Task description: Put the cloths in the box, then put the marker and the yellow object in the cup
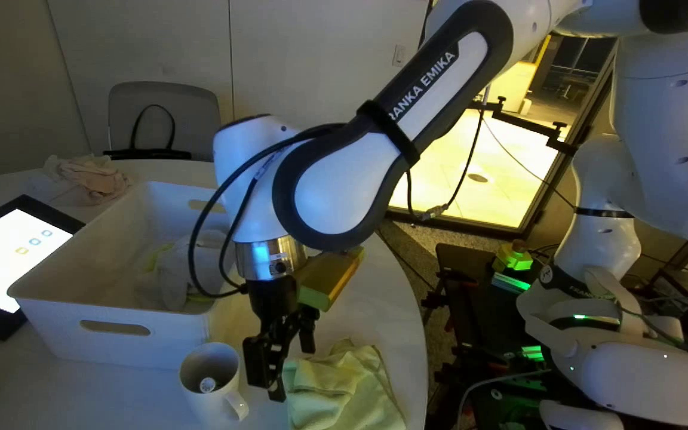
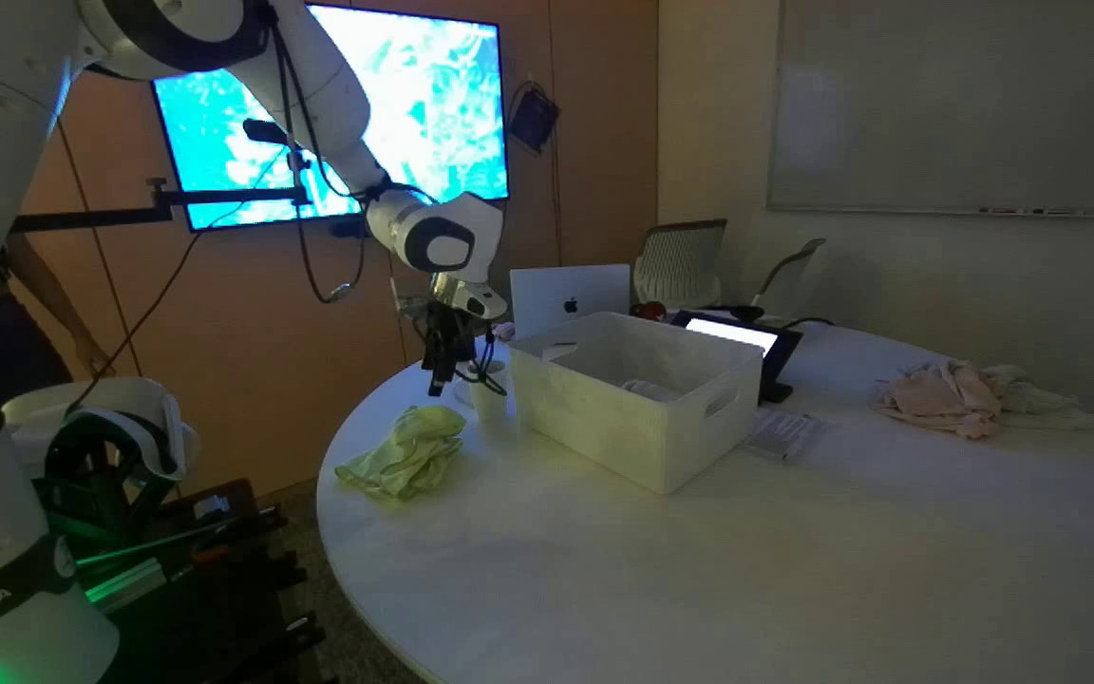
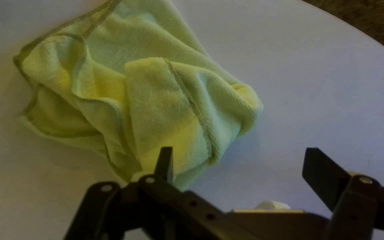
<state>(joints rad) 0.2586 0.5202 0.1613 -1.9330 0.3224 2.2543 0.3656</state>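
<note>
Wrist view: gripper, jaws spread wide. Pale yellow-green cloth, one, crumpled, on table, lower than the gripper and off to one side, near edge partly masked by it.

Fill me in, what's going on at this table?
A Franka arm is tidying cloths, by the look of it: its end effector hangs open and holds nothing above the table, near the crumpled pale yellow-green cloth. That one isn't in the white box yet; a white-grey cloth is, with bright yellow-green patches showing at its edges. The cup stands next to the box with a small round-ended thing inside; can't tell what. Loose cloth is probably the next pick.
</note>
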